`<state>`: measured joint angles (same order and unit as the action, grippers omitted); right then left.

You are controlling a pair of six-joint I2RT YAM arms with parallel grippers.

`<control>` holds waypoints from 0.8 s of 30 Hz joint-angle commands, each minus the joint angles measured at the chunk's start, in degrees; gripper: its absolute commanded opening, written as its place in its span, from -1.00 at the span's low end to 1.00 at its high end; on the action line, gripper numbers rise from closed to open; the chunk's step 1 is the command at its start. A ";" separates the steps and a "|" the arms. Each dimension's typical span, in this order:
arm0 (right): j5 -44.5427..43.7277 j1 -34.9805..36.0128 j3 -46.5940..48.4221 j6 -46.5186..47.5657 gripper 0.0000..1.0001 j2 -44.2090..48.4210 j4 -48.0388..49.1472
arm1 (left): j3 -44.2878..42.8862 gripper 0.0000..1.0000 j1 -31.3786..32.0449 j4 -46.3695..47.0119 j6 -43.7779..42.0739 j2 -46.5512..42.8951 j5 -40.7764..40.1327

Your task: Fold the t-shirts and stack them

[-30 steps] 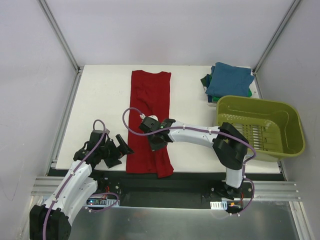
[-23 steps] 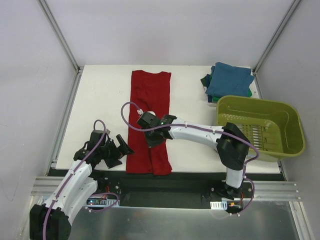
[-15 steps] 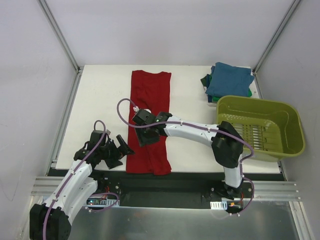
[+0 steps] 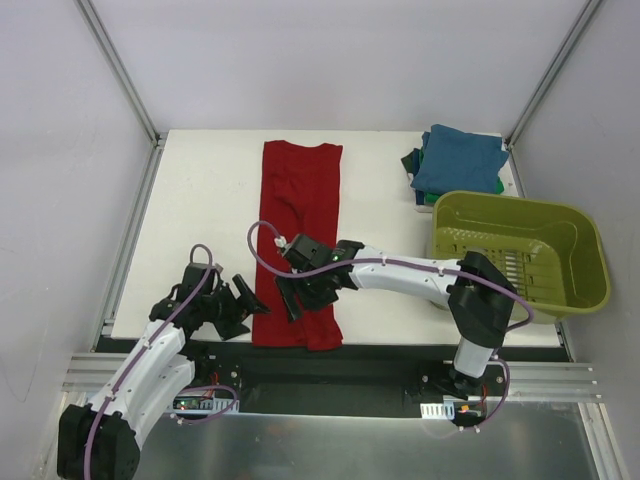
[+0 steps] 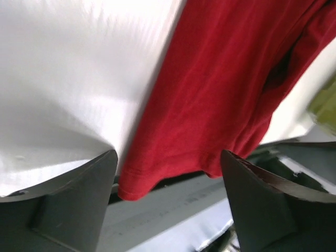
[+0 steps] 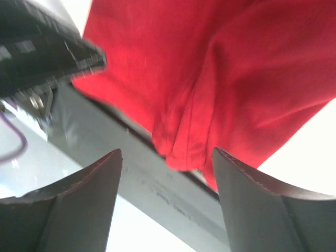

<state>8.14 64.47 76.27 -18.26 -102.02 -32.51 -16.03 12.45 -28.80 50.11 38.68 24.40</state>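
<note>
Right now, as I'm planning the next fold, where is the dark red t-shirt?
Top view: the dark red t-shirt lies as a long strip left of table centre, its near end beneath the right gripper, beside the left gripper.

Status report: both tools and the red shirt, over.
Left tool open beside red shirt, near left corner. Right tool open above near hem, holding nothing. Nothing in the way.

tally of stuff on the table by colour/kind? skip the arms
Dark red t-shirt: 1
Teal-blue folded t-shirt: 1
Green folded t-shirt: 1 visible under the teal one; any more are hidden
Olive-green basket: 1
Total: 4
</note>
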 commanded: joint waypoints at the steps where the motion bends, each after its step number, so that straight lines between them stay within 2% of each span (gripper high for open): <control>1: 6.10 1.54 -4.72 1.12 0.40 2.52 3.07 | 3.02 0.47 1.87 -2.32 0.87 1.40 0.03; 5: 7.50 2.24 -7.45 0.51 0.27 2.96 4.12 | 4.08 0.25 3.20 -2.23 1.40 2.72 -4.87; 11: 7.86 2.77 -10.70 -0.19 0.12 3.23 4.48 | 3.64 -0.08 4.34 -1.53 0.70 5.97 -6.38; 12: 7.77 2.77 -11.14 -0.28 0.11 3.32 4.48 | 3.55 -0.19 4.43 -1.61 0.69 6.06 -6.47; 13: 7.51 2.86 -11.75 -0.37 0.10 3.23 4.48 | 3.55 -0.46 4.51 -1.70 0.69 6.06 -6.47; 16: 6.54 2.86 -11.93 -0.72 0.06 2.70 4.56 | 3.64 -1.00 4.60 -2.05 1.31 5.19 -6.82; 19: 6.71 2.86 -11.41 -1.16 -0.03 1.91 5.79 | 3.64 -1.00 4.69 -2.84 1.84 3.78 -7.52; 24: 10.22 3.47 -10.09 -1.08 -0.48 2.35 9.30 | 3.99 -1.00 4.69 -3.99 2.63 1.93 -7.79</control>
<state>15.11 67.05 64.25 -18.90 -101.21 -26.92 -13.58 16.58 -28.58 52.31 41.41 20.64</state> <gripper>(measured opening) 0.323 0.011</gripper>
